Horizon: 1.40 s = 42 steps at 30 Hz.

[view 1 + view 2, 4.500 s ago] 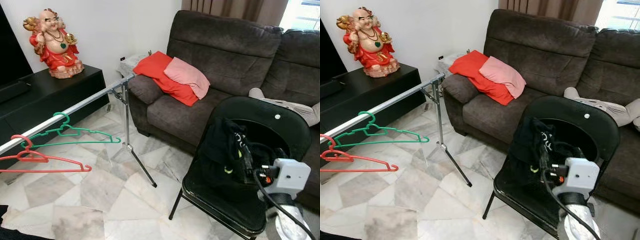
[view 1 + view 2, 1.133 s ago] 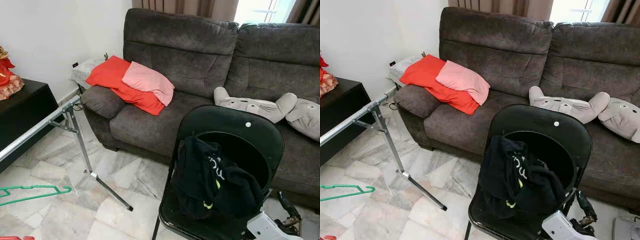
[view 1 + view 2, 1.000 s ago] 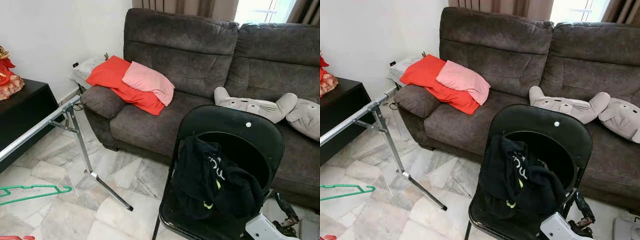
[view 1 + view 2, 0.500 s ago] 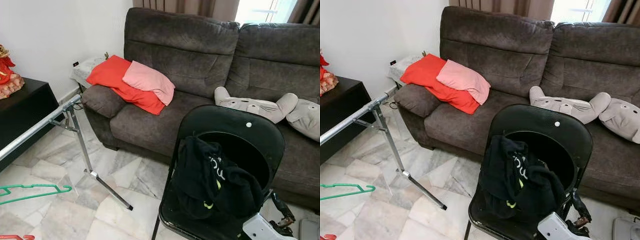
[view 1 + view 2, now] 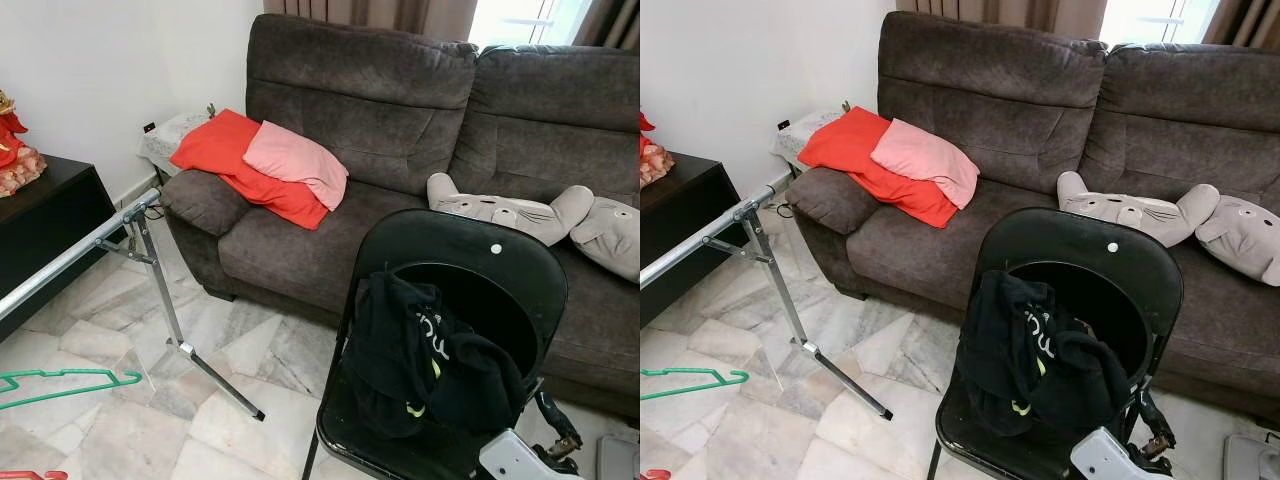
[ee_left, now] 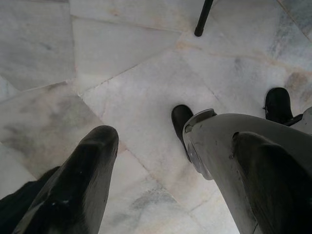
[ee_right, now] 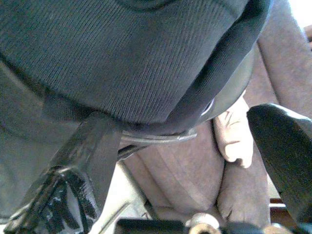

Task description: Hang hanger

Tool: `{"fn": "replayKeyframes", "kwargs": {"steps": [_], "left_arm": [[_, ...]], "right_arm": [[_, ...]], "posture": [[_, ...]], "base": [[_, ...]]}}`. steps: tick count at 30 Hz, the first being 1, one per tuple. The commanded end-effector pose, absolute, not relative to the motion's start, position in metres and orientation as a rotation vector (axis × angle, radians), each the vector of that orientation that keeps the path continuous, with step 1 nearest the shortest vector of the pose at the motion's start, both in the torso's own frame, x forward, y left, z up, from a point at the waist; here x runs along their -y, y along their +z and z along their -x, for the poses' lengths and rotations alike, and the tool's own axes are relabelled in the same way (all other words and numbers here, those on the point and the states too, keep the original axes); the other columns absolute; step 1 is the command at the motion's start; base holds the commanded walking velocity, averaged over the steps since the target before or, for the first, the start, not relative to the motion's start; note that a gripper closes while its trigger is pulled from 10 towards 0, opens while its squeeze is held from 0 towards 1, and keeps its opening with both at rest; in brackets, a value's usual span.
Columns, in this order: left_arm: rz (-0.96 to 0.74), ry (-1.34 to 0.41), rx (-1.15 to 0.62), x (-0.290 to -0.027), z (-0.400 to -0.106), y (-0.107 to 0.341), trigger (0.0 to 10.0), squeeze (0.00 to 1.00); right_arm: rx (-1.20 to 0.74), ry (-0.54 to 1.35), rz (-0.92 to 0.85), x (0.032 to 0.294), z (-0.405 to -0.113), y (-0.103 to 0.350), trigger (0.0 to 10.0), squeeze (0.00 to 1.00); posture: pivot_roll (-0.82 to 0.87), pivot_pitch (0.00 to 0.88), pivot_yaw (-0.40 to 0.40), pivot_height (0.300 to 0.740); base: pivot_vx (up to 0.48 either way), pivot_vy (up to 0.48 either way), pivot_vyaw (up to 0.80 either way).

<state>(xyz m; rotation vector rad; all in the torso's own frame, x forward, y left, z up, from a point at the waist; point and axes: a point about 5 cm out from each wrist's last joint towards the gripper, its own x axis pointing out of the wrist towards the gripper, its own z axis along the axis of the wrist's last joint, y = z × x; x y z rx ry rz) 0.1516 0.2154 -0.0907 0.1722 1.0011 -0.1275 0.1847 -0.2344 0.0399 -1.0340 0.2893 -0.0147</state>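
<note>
A green hanger (image 5: 70,383) hangs low at the left edge, and a sliver of a red hanger (image 5: 30,475) shows at the bottom corner. The metal rail (image 5: 75,260) runs from the left edge to its stand. A black garment (image 5: 415,365) is heaped on the black folding chair (image 5: 500,255). My right gripper (image 5: 552,425) is low at the chair's right front corner; in the right wrist view it (image 7: 190,146) is open, with the chair's rim and the dark fabric just ahead. My left gripper (image 6: 173,146) hangs open over the marble floor.
A dark sofa (image 5: 400,120) with a red cushion (image 5: 225,160) and a pink cushion (image 5: 295,160) stands behind the chair; grey plush toys (image 5: 500,205) lie on it. A black cabinet (image 5: 50,215) is at left. The rail's stand leg (image 5: 215,385) slants across the floor.
Since 4.5 s ago the view has swung right, pushing the hangers to the left edge. My right gripper has dropped from in front of the chair to its lower right corner.
</note>
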Motion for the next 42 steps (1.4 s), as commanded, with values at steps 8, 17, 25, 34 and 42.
{"fn": "replayKeyframes", "kwargs": {"steps": [8, 17, 25, 34, 42], "left_arm": [[-0.181, -0.123, -1.021, -0.217, -0.148, -0.092, 10.0, 0.00], [-0.177, -0.131, -1.026, -0.217, -0.147, -0.093, 10.0, 0.00], [-0.174, -0.138, -1.029, -0.216, -0.147, -0.093, 10.0, 0.00], [-0.170, -0.141, -1.028, -0.216, -0.148, -0.093, 10.0, 0.00], [-0.167, -0.139, -1.028, -0.215, -0.148, -0.093, 10.0, 0.00]], "right_arm": [[-0.233, -0.016, 1.025, 0.232, -0.190, 0.047, 10.0, 0.00], [-0.211, 0.008, 1.012, 0.226, -0.189, 0.048, 10.0, 0.00], [-0.279, -0.010, 1.007, 0.231, -0.170, 0.043, 10.0, 0.00], [-0.248, -0.050, 1.018, 0.232, -0.170, 0.050, 10.0, 0.00], [-0.240, -0.043, 1.017, 0.231, -0.176, 0.052, 10.0, 0.00]], "posture": [[-0.02, 0.039, -0.011, 0.740], [-0.02, 0.030, -0.014, 0.740], [-0.03, 0.038, -0.016, 0.740], [-0.03, 0.040, -0.018, 0.740], [-0.03, 0.039, -0.021, 0.740]], "base": [[0.000, 0.000, 0.00], [0.000, 0.000, 0.00], [0.000, 0.000, 0.00], [0.000, 0.000, 0.00], [0.000, 0.000, 0.00]]}}
